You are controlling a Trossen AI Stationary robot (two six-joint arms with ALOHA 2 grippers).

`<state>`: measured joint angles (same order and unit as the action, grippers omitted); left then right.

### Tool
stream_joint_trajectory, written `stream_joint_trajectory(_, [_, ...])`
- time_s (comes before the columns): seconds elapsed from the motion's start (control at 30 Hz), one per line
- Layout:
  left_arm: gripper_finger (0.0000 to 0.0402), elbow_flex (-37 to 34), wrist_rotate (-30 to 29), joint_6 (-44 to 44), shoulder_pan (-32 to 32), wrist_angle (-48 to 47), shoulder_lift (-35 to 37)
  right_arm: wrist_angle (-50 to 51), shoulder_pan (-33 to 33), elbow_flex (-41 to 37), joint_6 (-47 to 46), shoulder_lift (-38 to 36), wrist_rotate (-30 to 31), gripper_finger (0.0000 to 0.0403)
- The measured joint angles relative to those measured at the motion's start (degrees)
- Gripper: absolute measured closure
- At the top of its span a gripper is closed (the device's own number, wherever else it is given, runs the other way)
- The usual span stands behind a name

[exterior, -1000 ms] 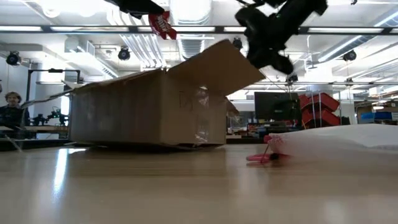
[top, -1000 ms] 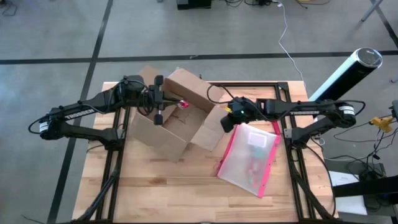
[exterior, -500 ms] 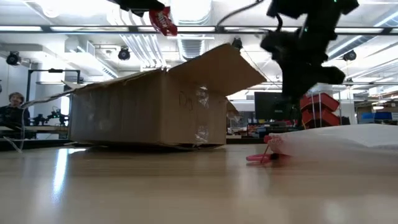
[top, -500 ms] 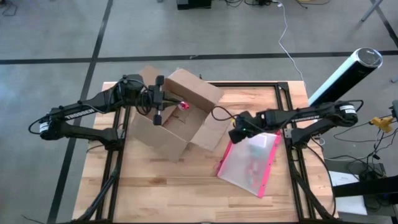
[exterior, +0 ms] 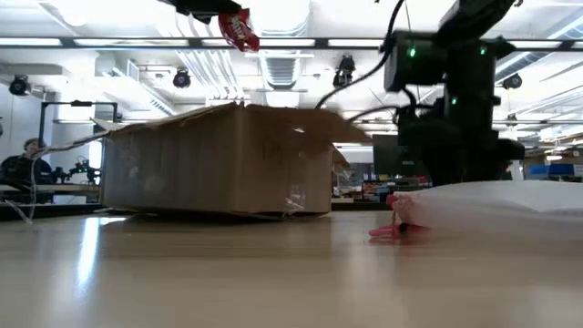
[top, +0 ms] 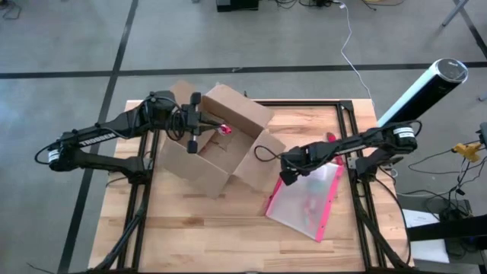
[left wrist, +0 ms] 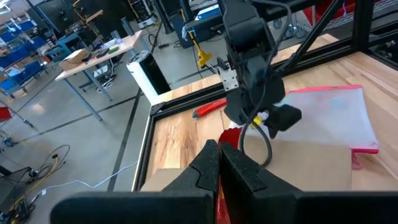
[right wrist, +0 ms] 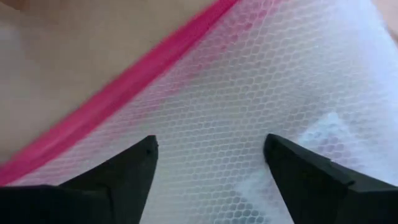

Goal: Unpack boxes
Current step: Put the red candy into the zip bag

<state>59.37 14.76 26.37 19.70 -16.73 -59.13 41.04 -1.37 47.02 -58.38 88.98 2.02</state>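
The brown cardboard box (top: 205, 148) stands open on the table's far left part, its right flap (exterior: 339, 135) lying about level. My left gripper (top: 215, 126) hovers over the box's opening, shut on a small red packet (exterior: 239, 29). To the box's right lies a translucent pouch with a pink edge (top: 308, 199). My right gripper (top: 288, 170) is low over the pouch's far left corner. Its fingers (right wrist: 134, 168) are open, both above the white mesh (right wrist: 249, 112). My left gripper pinches the red packet's upper end (left wrist: 227, 134) between its two shut fingers. The packet hangs below the fingers, lifted clear above the box. Whether my right gripper's fingertips touch the pouch, I cannot tell.
A red-handled tool (left wrist: 208, 107) lies near the table's far right corner. The black frame rails (top: 346, 114) run along the table's edges. Bare wood (top: 205, 228) lies in front of the box. A person (exterior: 18, 164) shows in the room behind.
My right gripper has left the box's right flap and gone toward the table's near right. It has come down over the pouch and opened. The flap, held up at a slant before, has dropped to about level.
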Motion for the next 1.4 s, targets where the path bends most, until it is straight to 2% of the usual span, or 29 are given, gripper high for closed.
stream_joint_trajectory(0.1, [0.0401,0.0,0.0,-0.1,0.0,0.0,0.0,-0.7,0.0,0.1,0.1,3.0,-1.2,0.0117])
stream_joint_trajectory(0.2, [0.0401,0.0,0.0,-0.3,0.0,0.0,0.0,-1.1,0.0,-0.1,0.6,4.3,-1.7,0.0153])
stream_joint_trajectory(0.27, [0.0402,0.0,0.0,-0.4,0.0,0.0,0.0,-1.5,0.0,0.0,1.1,4.3,-1.7,0.0196])
stream_joint_trajectory(0.5, [0.0402,0.0,0.0,-0.5,0.1,0.0,0.0,-3.2,0.0,-0.1,3.6,3.6,-2.7,0.0381])
stream_joint_trajectory(0.7, [0.0402,0.0,0.0,-0.5,0.1,0.1,-0.6,-2.7,0.0,-0.3,2.9,1.7,-2.5,0.0401])
stream_joint_trajectory(0.83, [0.0402,0.0,0.0,-0.5,0.1,0.3,-0.8,-2.5,0.0,0.2,-0.4,0.4,-1.5,0.04])
stream_joint_trajectory(0.97, [0.0402,0.0,0.0,-0.5,0.1,0.5,-0.8,-3.1,-0.3,1.0,-5.1,-1.1,2.2,0.04])
stream_joint_trajectory(1.07, [0.0402,0.0,0.3,-0.4,0.1,0.5,-0.8,-4.6,-1.4,1.1,-6.2,-1.6,3.1,0.0378])
stream_joint_trajectory(1.17, [0.0402,0.0,0.8,-0.4,0.0,0.6,-0.8,-6.2,-2.6,1.1,-5.7,-1.5,3.1,0.0331])
stream_joint_trajectory(1.4, [0.0402,0.0,1.0,-0.3,0.0,-1.2,-0.8,-6.9,-4.6,1.1,-4.6,-0.8,5.2,0.0183])
